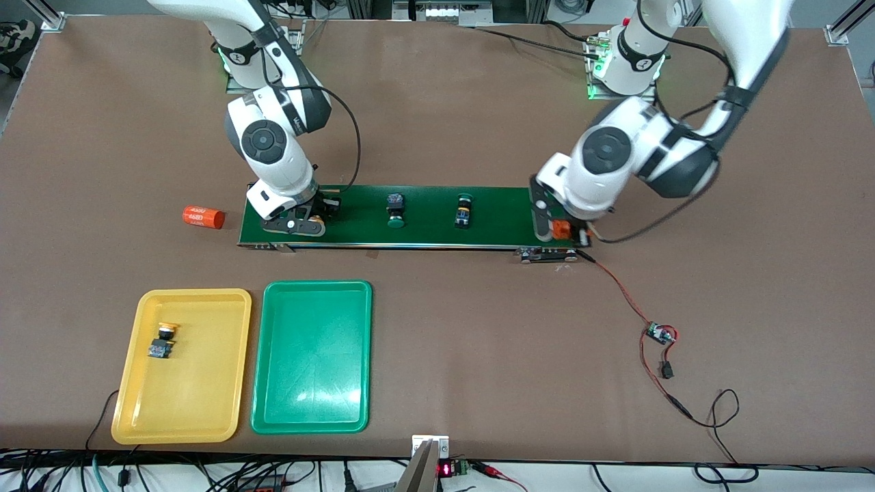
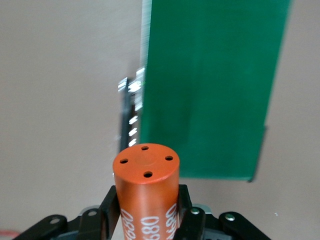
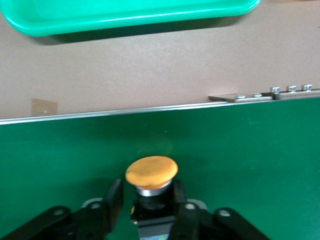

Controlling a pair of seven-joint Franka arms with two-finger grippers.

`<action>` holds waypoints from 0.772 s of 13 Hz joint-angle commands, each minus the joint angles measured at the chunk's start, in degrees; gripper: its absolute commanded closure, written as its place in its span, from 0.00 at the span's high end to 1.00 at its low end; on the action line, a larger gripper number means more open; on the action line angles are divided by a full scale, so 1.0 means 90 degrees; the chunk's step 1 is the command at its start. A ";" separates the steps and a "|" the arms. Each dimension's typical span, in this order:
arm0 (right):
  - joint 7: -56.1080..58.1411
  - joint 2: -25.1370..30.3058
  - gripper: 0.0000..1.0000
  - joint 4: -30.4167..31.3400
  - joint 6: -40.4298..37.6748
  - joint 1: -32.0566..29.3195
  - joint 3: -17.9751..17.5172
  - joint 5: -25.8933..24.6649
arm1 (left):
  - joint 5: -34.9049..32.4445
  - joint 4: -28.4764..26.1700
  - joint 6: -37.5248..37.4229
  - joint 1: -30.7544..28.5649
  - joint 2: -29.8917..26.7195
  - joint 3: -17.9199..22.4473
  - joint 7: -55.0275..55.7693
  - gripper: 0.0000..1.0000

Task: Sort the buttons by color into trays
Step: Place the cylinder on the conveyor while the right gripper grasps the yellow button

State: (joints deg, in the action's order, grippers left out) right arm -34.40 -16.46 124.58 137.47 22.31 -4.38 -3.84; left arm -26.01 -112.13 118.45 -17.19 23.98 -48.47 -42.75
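Two Franka arms: glossy white shells with dark grey joint sections and round dark grey caps at the joints, each cap with a centre dimple. A thin black cable loops along each arm. Green indicator lights glow at both bases. Left gripper and right gripper: black linkage fingers, silver screw heads at the pivots.

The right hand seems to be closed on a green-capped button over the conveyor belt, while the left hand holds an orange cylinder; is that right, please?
Not quite: the button in the right hand has a yellow-orange cap, not green, as the right wrist view shows. The rest stands: it is over the conveyor belt, and the left hand holds an orange cylinder.
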 commanded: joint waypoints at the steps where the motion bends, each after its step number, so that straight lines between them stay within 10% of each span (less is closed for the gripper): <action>1: 0.0326 -0.0036 0.28 0.0054 -0.0050 -0.0126 0.0008 -0.0052 | -0.0157 -0.0197 0.0032 0.0171 -0.0027 0.0034 -0.0804 0.00; 4: 0.0414 0.0129 0.03 -0.0072 -0.0099 -0.0184 0.0047 -0.0023 | -0.0197 -0.0353 0.0032 0.0172 -0.0028 0.0034 -0.1325 0.00; 10: 0.1584 -0.0034 0.00 -0.1867 -0.0997 -0.0906 0.0145 -0.0042 | -0.0196 -0.0471 0.0052 0.0220 0.0236 0.0034 -0.0984 0.00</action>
State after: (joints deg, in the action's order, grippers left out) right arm -23.58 -13.92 112.93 130.08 16.48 -2.67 -3.84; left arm -26.26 -116.18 118.56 -15.52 25.50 -48.15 -52.87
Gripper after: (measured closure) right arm 0.665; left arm 0.502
